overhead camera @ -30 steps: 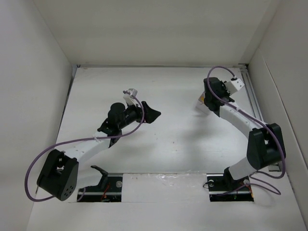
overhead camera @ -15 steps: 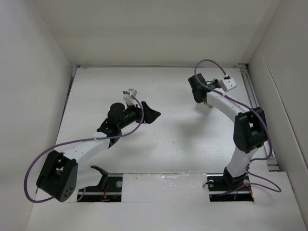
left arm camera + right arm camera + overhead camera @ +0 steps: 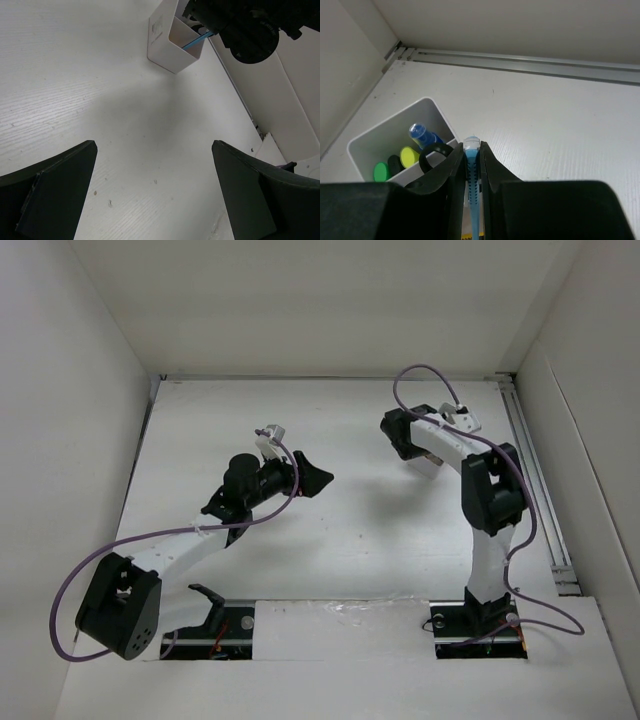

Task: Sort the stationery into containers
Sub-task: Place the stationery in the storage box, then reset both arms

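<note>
While right jaws pinch bluish pen [image 3: 471, 180], left jaws released, box [image 3: 167, 52] label [image 3: 156, 26] illegible.

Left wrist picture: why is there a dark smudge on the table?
Left wrist view: that smudge is a soft-edged shadow on the table, near the white box; top external view: a similar faint shadow lies on the table beside the right arm.

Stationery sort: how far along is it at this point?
Done: green-ended marker, yellow pen and a blue-capped item stand in the white box. In hand: the right claw is shut on the bluish pen at the box's opening. To do: release that pen into the box. The left claw is open, holding nothing.
</note>
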{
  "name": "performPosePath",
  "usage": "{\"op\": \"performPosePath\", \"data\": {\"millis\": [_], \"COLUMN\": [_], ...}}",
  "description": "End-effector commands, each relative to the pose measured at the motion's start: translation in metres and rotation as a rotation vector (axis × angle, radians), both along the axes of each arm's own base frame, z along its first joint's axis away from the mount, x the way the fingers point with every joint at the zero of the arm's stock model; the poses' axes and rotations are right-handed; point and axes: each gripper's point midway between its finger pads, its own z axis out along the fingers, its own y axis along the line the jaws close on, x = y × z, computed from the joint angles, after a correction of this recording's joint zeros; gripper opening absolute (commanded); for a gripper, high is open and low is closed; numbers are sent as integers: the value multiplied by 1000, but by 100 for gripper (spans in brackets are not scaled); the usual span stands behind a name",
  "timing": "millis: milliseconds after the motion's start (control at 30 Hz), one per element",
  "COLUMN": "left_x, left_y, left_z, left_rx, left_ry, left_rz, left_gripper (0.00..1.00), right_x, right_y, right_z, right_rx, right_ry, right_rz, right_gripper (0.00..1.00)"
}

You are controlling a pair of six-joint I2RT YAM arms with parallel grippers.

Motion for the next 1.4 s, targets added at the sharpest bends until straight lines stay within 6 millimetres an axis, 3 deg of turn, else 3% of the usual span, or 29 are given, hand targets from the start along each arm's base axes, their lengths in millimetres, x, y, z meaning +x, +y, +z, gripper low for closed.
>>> {"op": "performPosePath", "data": {"millis": [0,100,133,167,200,300,433,600,667,700,767,800,833,867,900,933,967,1067,1133,1267,1367], "left_x": [-1,-2,-2,0,0,0,3,8,10,9,15,16,18,19,24,27,28,27,29,29,29], "left_y": [-1,-2,-2,-3,-3,-3,0,11,18,22,32,37,39,42,48,49,49,50,51,51,54], "left_z": [14,11,11,16,12,12,9,14,25,22,22,20,20,17,14,13,10,2,3,3,10], "left_rx": [-27,-24,-24,-29,-24,-24,-13,10,0,7,22,33,35,50,48,48,50,67,60,60,41], "left_ry": [-41,-32,-32,-41,-32,-32,-22,-43,-72,-68,-67,-60,-42,-28,-11,-5,4,30,16,16,-3], "left_rz": [-5,-14,-14,-14,-14,-14,9,79,120,138,208,232,255,272,296,293,286,283,293,293,317], "left_gripper": [100,100,100,100,100,100,100,100,100,100,100,100,100,100,100,100,100,100,100,100,100], "right_x": [2,3,2,1,1,4,4,3,0,5,2,7,20,23,26,32,18,-9,-36,-105,-136], "right_y": [8,17,20,20,24,33,43,60,70,85,95,109,130,140,185,181,186,211,237,268,270], "right_z": [21,18,16,19,19,25,37,69,72,78,90,85,107,111,114,124,158,194,208,217,200], "right_rx": [-63,-61,-65,-57,-57,-46,-27,23,33,71,71,157,297,311,507,577,610,632,633,622,619], "right_ry": [-47,-50,-42,-59,-59,-82,-99,-143,-109,-158,-86,-52,-204,-134,-137,-231,-312,-350,-308,-303,-295], "right_rz": [33,54,63,62,71,89,109,146,176,205,270,342,459,612,886,969,1073,1298,1521,1900,1998], "right_gripper": [0,13,22,42,51,69,81,93,98,99,99,99,99,99,99,99,99,99,99,99,94]}}
